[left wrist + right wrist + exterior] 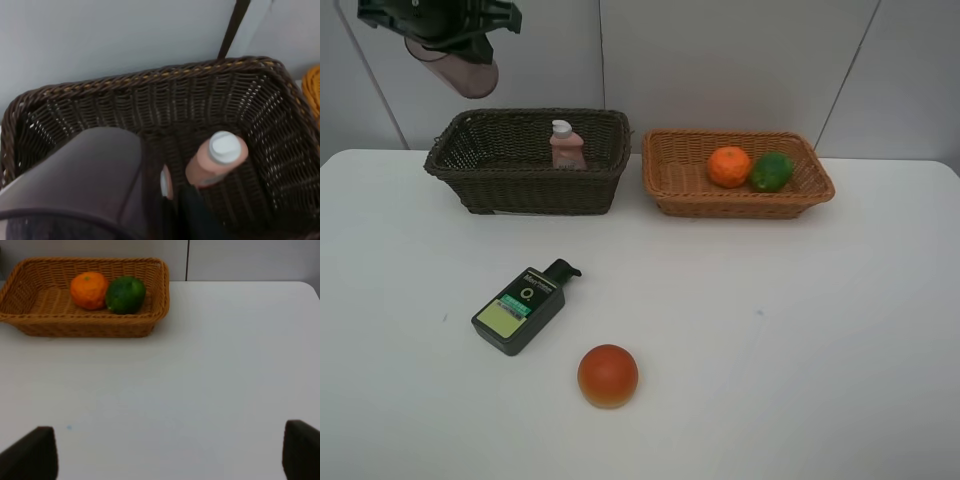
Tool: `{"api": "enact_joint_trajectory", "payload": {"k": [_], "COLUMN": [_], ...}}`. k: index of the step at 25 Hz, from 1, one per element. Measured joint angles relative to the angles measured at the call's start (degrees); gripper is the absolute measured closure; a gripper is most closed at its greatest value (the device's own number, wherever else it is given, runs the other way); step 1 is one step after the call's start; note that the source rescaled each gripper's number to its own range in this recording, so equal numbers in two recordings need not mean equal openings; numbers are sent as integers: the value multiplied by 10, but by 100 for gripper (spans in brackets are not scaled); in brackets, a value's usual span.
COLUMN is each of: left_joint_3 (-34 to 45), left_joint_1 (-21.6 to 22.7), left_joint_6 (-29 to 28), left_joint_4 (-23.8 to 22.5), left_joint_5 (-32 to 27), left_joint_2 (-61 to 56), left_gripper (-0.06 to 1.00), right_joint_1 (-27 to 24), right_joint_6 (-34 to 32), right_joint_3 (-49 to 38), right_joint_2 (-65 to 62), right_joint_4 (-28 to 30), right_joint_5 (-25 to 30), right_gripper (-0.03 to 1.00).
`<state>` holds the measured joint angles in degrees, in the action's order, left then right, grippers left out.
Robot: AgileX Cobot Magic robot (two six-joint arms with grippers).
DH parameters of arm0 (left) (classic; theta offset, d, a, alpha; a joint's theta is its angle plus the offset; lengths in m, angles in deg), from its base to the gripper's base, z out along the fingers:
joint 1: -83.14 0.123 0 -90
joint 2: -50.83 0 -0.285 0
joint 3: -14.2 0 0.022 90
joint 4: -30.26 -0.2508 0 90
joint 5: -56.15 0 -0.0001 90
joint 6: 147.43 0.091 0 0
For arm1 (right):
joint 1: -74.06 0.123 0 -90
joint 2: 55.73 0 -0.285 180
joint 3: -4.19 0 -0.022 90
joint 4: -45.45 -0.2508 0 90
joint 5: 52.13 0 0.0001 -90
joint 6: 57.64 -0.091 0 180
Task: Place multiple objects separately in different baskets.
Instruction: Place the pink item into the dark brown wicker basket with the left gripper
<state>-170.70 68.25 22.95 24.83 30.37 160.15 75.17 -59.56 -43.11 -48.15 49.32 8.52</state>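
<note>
My left gripper [448, 40] is shut on the translucent mauve cup [463, 68] and holds it high above the left end of the dark brown basket [525, 187]. In the left wrist view the cup [85, 175] hangs over the basket's [150, 80] inside. The small pink bottle [567, 146] with a white cap stands in it and also shows in the left wrist view [220, 157]. The light tan basket [740, 206] holds the orange [729, 166] and the green fruit [772, 171]. My right gripper [169, 432] is open and empty over bare table, short of that basket [85, 326].
The dark green pump bottle [523, 308] lies flat on the white table [800, 330], front left of centre. The red-orange round fruit [608, 375] sits just in front of it. A pale wall stands behind the baskets.
</note>
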Motion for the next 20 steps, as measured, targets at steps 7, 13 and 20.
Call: {"api": "enact_joint_trajectory", "payload": {"k": [7,13,20], "left_joint_3": [0,0,0], "left_joint_1": [0,0,0], "left_joint_6": [-1,0,0], "left_joint_4": [-18,-20,-20], "left_joint_5": [53,98,136], "left_joint_2": [78,131,174], "left_gripper": [94,94,94], "right_joint_1": [0,0,0], "right_joint_6": [0,0,0], "right_joint_3": [0,0,0], "right_joint_2": [0,0,0], "right_joint_4": [0,0,0], "right_joint_5": [0,0,0], "right_gripper": [1,1,1]}}
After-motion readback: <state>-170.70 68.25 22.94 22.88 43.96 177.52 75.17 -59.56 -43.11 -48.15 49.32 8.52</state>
